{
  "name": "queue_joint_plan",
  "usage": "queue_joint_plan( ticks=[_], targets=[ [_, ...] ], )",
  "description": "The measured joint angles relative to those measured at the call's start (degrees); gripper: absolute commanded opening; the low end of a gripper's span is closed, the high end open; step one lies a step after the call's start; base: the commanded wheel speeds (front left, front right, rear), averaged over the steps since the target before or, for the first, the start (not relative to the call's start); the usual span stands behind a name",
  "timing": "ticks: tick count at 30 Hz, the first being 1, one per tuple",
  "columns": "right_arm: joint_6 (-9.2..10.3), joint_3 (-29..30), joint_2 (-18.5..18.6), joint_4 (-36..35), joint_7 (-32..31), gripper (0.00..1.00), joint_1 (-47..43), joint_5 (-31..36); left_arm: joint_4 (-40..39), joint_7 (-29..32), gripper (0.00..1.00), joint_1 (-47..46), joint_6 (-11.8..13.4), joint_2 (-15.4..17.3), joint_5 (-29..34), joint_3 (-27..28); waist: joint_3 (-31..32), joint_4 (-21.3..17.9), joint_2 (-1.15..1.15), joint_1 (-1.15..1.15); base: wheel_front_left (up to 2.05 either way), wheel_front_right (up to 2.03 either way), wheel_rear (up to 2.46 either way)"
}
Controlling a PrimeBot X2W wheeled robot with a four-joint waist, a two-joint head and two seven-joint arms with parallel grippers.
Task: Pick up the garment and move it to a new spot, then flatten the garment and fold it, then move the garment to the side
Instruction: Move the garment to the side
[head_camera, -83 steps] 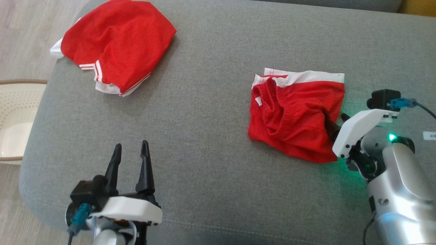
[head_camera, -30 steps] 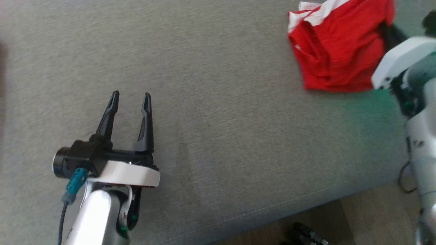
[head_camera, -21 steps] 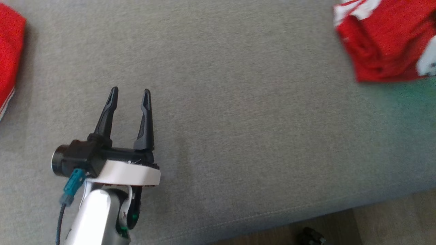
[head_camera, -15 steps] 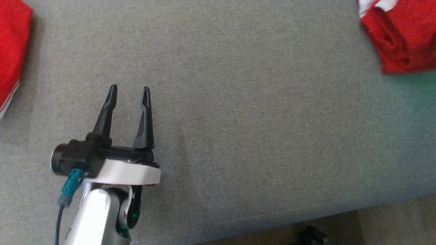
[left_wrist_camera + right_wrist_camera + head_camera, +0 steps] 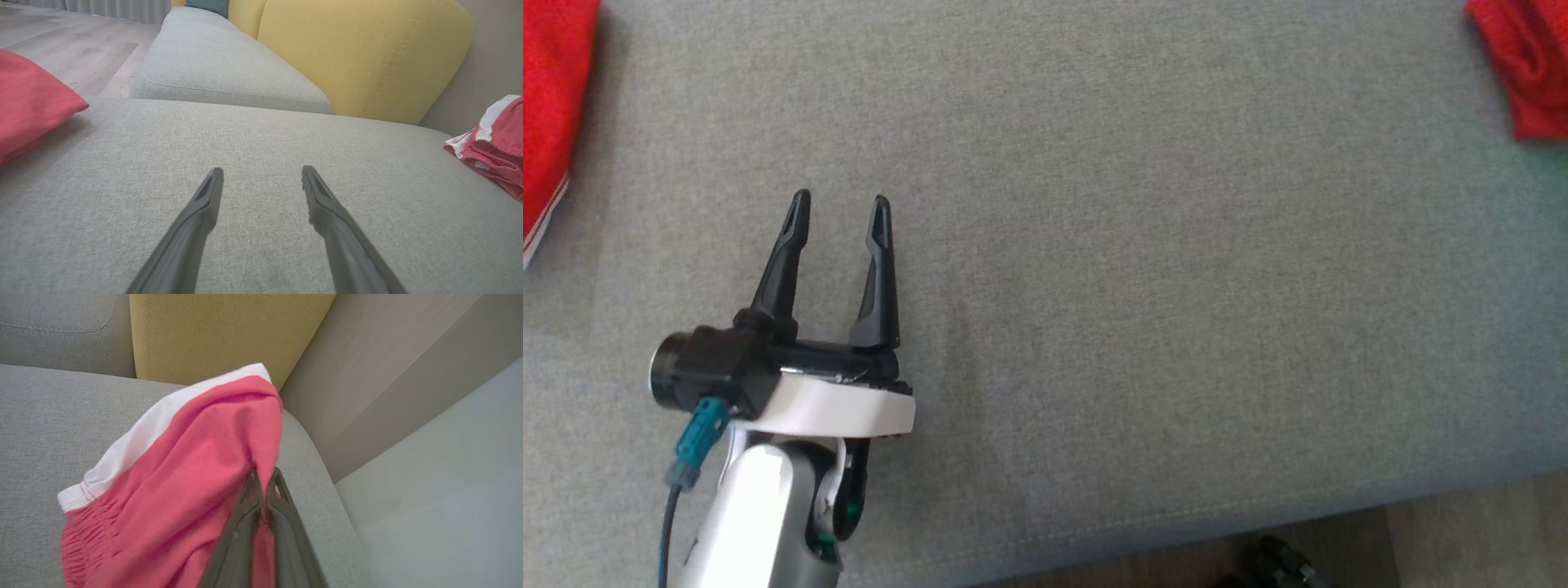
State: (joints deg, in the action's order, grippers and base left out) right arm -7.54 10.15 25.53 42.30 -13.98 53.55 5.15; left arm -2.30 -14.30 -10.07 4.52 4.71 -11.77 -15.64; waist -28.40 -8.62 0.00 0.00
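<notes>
Right gripper clamped on red shorts; left gripper wide open, empty. Shorts now further right than before.

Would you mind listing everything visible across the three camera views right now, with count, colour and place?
held garment: one, red with a white side panel, near the seat's corner, pinched by the right end effector.
second garment: one, red, at the left edge of the head view.
seat: one, grey fabric, beneath both garments.
farther cushion: one, grey, beyond the seat.
backrest: one, yellow, behind the seat.
small cushion: one, teal, top of the left wrist view.
floor: pale wood, beside the sofa.
left end effector: one, dark fingers, open over bare seat, holding nothing.
right end effector: one, dark fingers, shut on the held garment.
</notes>
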Motion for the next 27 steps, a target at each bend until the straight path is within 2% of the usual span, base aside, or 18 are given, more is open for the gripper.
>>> queue_joint_plan(
  ticks=[3, 4, 5, 7, 8, 17, 27],
  targets=[
    [0.0, 1.01, 0.11, -0.82, 0.02, 0.0, -0.04, 2.52, 0.01, 0.0, 1.0, -0.01, -0.01, -0.05, 0.0, 0.0, -0.26, 0.24, 0.0, 0.0, 0.0, 0.0, 0.0],
    [0.0, 1.37, 0.12, -0.84, 0.03, 0.07, -0.04, 3.55, 0.03, 0.0, 1.0, -0.01, -0.01, -0.08, 0.0, 0.0, -0.31, 0.33, 0.0, 0.0, 0.0, 0.0, 0.0],
    [0.0, 1.72, 0.12, -0.84, 0.09, 0.39, -0.07, 4.38, 0.09, 0.0, 1.0, -0.03, -0.01, -0.1, 0.0, 0.0, -0.35, 0.42, 0.0, 0.0, 0.0, 0.0, 0.0],
    [0.0, 2.66, 0.05, -0.82, 0.49, 0.93, -0.14, 5.98, 0.1, 0.0, 1.0, -0.09, -0.01, -0.18, 0.0, 0.0, -0.42, 0.6, 0.0, 0.0, 0.0, 0.0, 0.0],
    [0.0, 3.28, -0.11, -0.82, 0.62, 1.0, -0.14, 6.84, 0.1, 0.0, 1.0, -0.12, -0.01, -0.19, 0.0, 0.0, -0.46, 0.68, 0.0, 0.0, 0.0, 0.0, 0.0],
    [0.0, 6.05, -4.9, -2.27, 2.47, 1.0, -0.26, 11.88, 0.82, 0.0, 1.0, -0.92, -0.48, -0.54, -0.48, 0.05, -0.08, 1.38, 0.0, 0.0, 0.0, 0.0, 0.0],
    [0.0, 1.41, -8.37, -2.64, 7.12, 1.0, -1.84, 9.59, 1.31, -0.01, 1.0, -0.88, -0.46, -1.13, -0.57, 1.66, 3.03, 1.96, 0.0, 0.0, 0.0, 0.0, 0.0]
  ],
)
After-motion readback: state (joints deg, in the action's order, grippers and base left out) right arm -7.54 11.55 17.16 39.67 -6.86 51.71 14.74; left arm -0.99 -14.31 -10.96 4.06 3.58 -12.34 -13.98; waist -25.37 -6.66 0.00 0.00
